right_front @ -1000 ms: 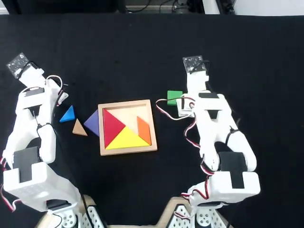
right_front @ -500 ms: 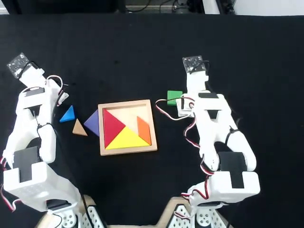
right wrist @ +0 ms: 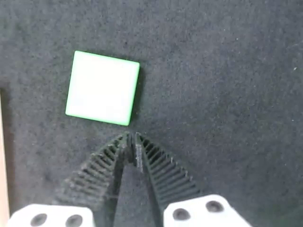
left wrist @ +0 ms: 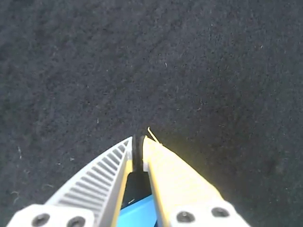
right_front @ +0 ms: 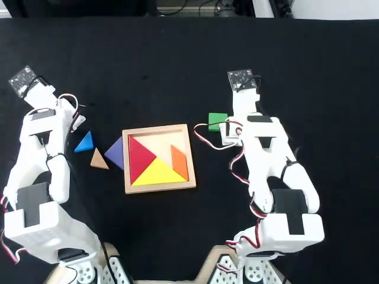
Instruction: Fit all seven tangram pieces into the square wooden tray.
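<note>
Purple triangle (right_front: 116, 152) lies long edge along the tray (right_front: 157, 126); left fingers (left wrist: 102, 179), right fingers (right wrist: 163, 172) both closed.

Blue triangle (left wrist: 137, 215): you get a sliver between the left gripper's (left wrist: 138, 142) fingers, cut by the frame edge.
Wooden tray (right wrist: 2, 170): your right wrist view catches a thin edge strip.
Green square (right_front: 216, 120): one side tucked under the right arm (right_front: 263, 148).

Seven tangram pieces (right_front: 139, 157): five triangles (right_front: 158, 173) (right_front: 116, 152) (right_front: 85, 142) (right_front: 98, 159), one square (right_front: 217, 121), one parallelogram (right_front: 179, 161). One wooden tray (right_front: 157, 127). Two arms (right_front: 41, 148) (right_front: 266, 154).
</note>
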